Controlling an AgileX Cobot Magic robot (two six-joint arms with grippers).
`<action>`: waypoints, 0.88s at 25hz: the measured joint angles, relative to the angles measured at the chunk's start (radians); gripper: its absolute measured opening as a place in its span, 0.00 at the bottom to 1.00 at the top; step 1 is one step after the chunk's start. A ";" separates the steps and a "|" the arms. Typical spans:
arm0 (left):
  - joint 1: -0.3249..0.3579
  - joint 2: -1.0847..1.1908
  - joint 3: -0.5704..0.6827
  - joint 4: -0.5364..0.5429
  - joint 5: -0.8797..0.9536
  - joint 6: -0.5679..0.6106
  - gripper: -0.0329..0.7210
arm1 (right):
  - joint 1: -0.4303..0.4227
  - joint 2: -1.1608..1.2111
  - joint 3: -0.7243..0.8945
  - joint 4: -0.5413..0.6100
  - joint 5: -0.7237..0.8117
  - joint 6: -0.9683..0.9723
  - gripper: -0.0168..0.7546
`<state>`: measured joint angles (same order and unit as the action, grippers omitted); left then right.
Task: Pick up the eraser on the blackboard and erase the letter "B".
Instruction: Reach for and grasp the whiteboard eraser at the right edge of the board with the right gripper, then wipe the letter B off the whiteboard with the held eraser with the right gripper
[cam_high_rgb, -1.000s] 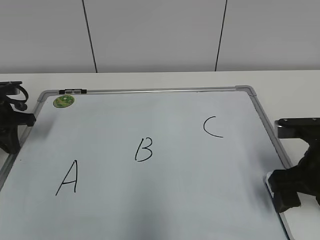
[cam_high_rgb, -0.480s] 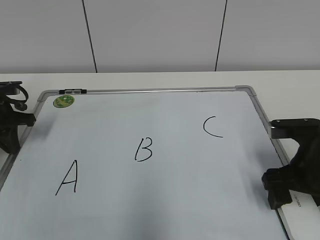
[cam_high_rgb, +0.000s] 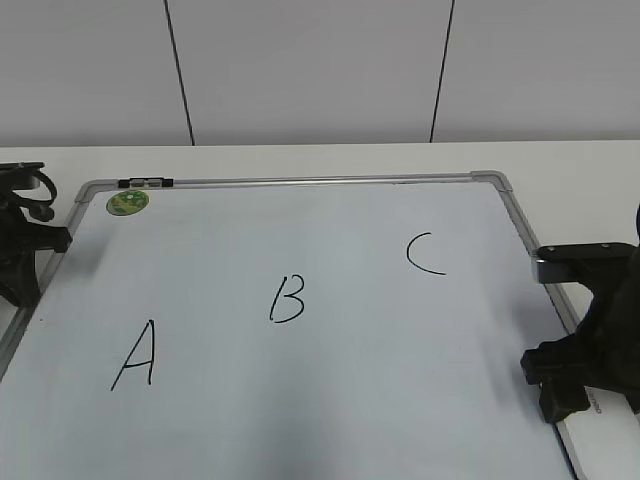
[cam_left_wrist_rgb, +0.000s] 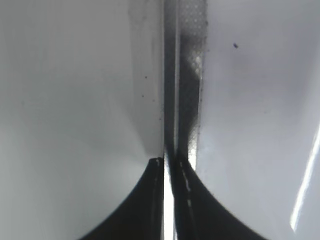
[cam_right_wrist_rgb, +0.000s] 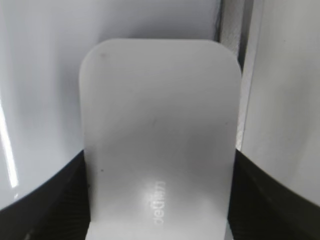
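Observation:
The blackboard (cam_high_rgb: 340, 225) lies flat with a black "A" (cam_high_rgb: 135, 356), the letter "B" (cam_high_rgb: 287, 299) at its middle and a "C" (cam_high_rgb: 425, 254). The white eraser (cam_right_wrist_rgb: 160, 120) lies at the board's right edge, by the frame; a strip of it shows in the exterior view (cam_high_rgb: 598, 432). My right gripper (cam_high_rgb: 563, 385) is down over it, and its jaws (cam_right_wrist_rgb: 160, 162) press both long sides of the eraser. My left gripper (cam_high_rgb: 22, 262) is shut and empty at the board's left frame, its tips (cam_left_wrist_rgb: 170, 162) over the metal strip.
A round green sticker (cam_high_rgb: 127, 202) and a small black clip (cam_high_rgb: 146, 183) sit at the board's far left corner. The silver frame (cam_high_rgb: 520, 225) rims the board. The white table and a panelled wall lie beyond.
My right gripper has shifted left and lowered over the eraser, its jaws now against the eraser's sides. The left arm has not moved.

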<state>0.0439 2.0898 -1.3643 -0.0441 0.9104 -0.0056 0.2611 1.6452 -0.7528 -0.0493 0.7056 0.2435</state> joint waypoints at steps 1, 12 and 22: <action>0.000 0.000 0.000 0.000 0.000 0.000 0.07 | 0.000 0.000 0.000 0.000 0.002 0.000 0.69; 0.000 0.000 0.000 0.000 0.000 0.000 0.07 | 0.000 0.008 -0.077 0.011 0.101 -0.029 0.69; 0.000 0.000 0.000 0.000 -0.002 0.000 0.07 | 0.067 0.204 -0.514 0.049 0.392 -0.092 0.69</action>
<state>0.0439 2.0898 -1.3643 -0.0441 0.9081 -0.0056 0.3285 1.8488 -1.2671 0.0000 1.0981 0.1518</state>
